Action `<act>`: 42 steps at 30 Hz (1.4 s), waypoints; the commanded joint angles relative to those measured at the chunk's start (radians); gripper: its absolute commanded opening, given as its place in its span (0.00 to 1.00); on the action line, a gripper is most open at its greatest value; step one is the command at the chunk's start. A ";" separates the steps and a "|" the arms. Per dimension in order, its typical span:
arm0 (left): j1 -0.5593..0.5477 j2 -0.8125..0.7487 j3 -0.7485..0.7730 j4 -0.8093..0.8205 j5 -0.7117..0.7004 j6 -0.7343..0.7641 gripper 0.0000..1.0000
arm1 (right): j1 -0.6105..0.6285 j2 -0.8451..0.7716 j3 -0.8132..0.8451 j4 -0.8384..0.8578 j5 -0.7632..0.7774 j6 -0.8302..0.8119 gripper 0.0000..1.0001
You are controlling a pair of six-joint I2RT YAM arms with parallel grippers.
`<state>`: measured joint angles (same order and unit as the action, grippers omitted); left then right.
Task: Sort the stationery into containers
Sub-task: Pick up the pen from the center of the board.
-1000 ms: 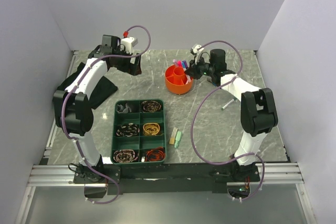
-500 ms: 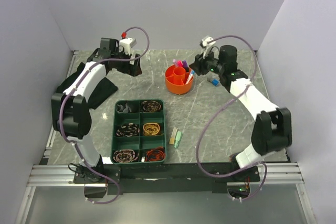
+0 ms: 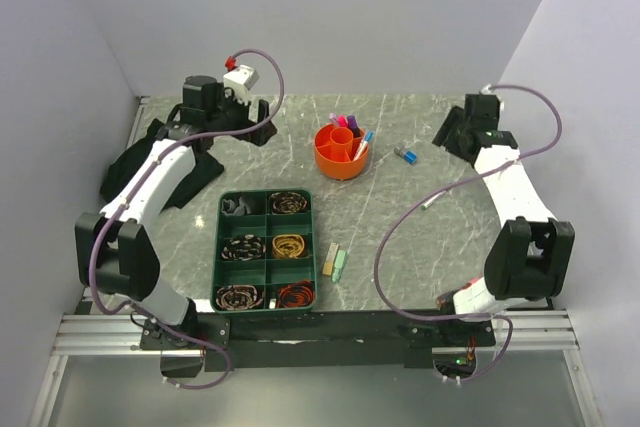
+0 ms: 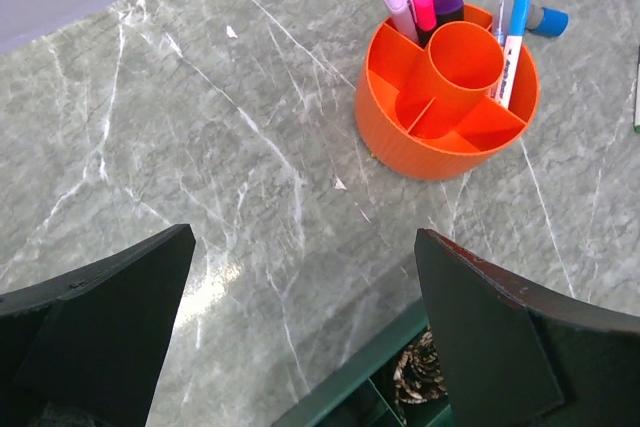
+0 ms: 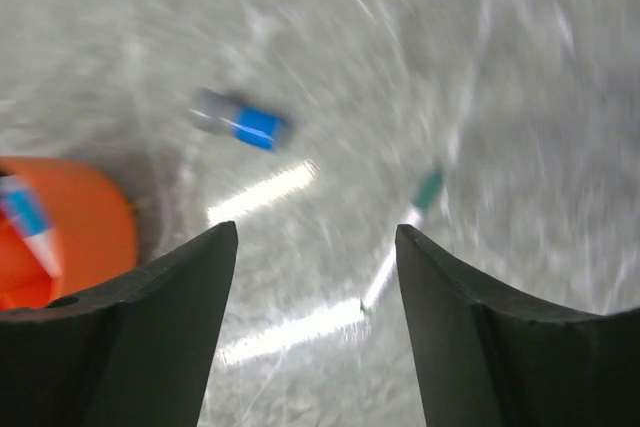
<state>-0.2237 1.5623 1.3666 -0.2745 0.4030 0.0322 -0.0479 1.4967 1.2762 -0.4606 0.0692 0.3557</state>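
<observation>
Our right hand (image 5: 315,235) hangs open, empty. Let's centre it over the white pen and close across its narrow width.

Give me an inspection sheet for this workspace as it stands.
Surface: grey marbled table, no spills seen.
Job's things: orange pot upright, holding pink, purple and blue markers; blue-capped piece, white pen and two eraser blocks lying loose on the table.
Clutter: green tray of coiled bands.
Grippers: left gripper and right gripper both open, empty.
Cables: purple cables looped along both arms, away from the pot.
Surroundings: plain pale walls; black cloth at the left.
</observation>
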 commanded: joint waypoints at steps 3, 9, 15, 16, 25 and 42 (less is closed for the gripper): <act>-0.002 -0.067 -0.011 -0.078 0.008 0.006 0.99 | 0.013 0.049 -0.021 -0.154 0.222 0.334 0.69; -0.011 -0.090 -0.018 -0.118 -0.001 0.011 0.99 | -0.018 0.143 -0.054 -0.185 0.235 0.442 0.50; -0.011 -0.056 -0.020 -0.129 -0.010 -0.026 1.00 | -0.026 0.252 -0.009 -0.178 0.161 0.457 0.45; -0.011 -0.047 -0.020 -0.126 -0.013 -0.069 0.99 | -0.026 0.266 0.000 -0.178 0.155 0.465 0.45; -0.011 0.028 0.035 -0.132 -0.021 -0.057 0.99 | -0.026 0.358 0.061 -0.187 0.135 0.476 0.45; -0.009 0.137 0.112 -0.124 0.022 -0.069 0.99 | -0.063 0.281 -0.057 -0.188 0.162 0.450 0.42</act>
<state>-0.2306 1.6825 1.4277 -0.4160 0.3958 -0.0208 -0.0898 1.8278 1.2232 -0.6521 0.1947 0.8116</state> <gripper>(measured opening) 0.995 0.422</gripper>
